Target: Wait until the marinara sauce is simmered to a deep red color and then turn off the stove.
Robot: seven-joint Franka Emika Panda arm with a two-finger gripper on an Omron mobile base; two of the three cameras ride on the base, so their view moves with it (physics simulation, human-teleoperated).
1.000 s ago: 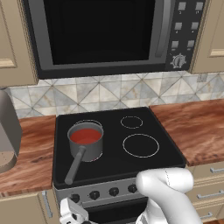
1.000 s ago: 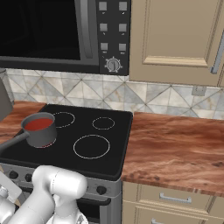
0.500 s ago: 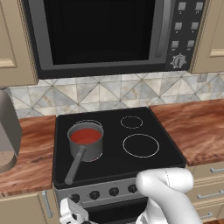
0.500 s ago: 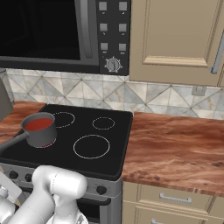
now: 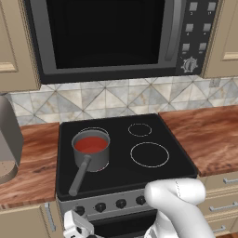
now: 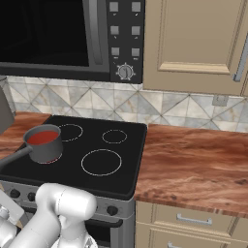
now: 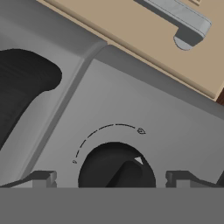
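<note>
Red sauce, the marinara sauce (image 5: 91, 144), sits flat and smooth in the grey saucepan (image 5: 91, 155) on the stove (image 5: 139, 174), front-left burner. Its colour looks fairly deep already, so I'd judge the waiting nearly over. Left: turning the knob (image 7: 117, 167). The gripper (image 7: 109, 180) straddles it, fingers spread wide, not yet pinching.

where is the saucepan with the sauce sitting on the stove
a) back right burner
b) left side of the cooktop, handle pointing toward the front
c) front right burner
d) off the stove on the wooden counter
b: the saucepan with the marinara sauce stands on the left side of the stove, its long handle angled toward the front edge, while both ring burners on the right are bare.
</note>
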